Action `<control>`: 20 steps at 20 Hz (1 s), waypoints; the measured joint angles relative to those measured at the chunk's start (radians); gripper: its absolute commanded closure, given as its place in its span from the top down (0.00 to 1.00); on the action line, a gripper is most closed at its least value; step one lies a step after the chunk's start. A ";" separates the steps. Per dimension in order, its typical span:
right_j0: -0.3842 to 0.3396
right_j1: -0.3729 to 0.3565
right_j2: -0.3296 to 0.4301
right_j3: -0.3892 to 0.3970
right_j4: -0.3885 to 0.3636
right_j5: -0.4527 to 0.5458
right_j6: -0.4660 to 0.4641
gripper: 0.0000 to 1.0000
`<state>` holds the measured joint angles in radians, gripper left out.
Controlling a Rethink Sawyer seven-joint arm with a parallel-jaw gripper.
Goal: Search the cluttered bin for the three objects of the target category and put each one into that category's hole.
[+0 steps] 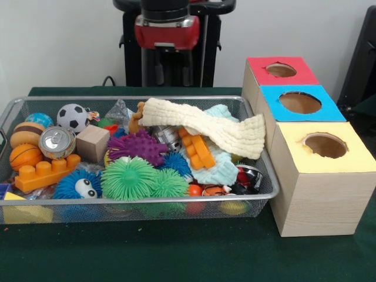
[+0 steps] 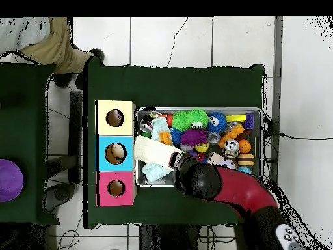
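Note:
The wire mesh bin (image 1: 117,98) is full of mixed toys; it also shows in the overhead view (image 2: 261,140). No knotted rope toy shows in either view; any in the bin are hidden under the clutter. The yellow-faced wooden box (image 1: 352,158) stands nearest the camera beside the bin's right end, its round hole (image 1: 325,145) tan inside. From above the yellow box (image 2: 104,107) is the top one of the row. My red and black arm (image 2: 198,179) hangs over the bin's robot-side edge and covers the gripper below it. The arm (image 1: 167,29) shows behind the bin in the front view.
A cream knitted cloth (image 1: 205,126) drapes over the toys and the bin's end towards the boxes. Spiky rubber balls (image 1: 129,176), orange bricks (image 1: 44,173), a can (image 1: 57,141), a wooden cube (image 1: 92,143) and a small football (image 1: 73,116) fill the bin. Blue-faced (image 1: 329,108) and red-faced (image 1: 258,67) boxes stand behind the yellow one. A person's legs (image 2: 58,49) show at the top left.

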<state>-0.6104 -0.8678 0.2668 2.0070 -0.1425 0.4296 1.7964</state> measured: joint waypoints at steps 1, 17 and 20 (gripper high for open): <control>-0.029 0.003 0.011 -0.004 0.000 0.015 0.000 1.00; -0.144 0.111 0.082 -0.014 -0.169 0.012 0.000 1.00; -0.135 0.135 0.083 -0.014 -0.196 -0.023 0.000 1.00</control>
<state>-0.7450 -0.7329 0.3495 1.9930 -0.3384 0.4067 1.7962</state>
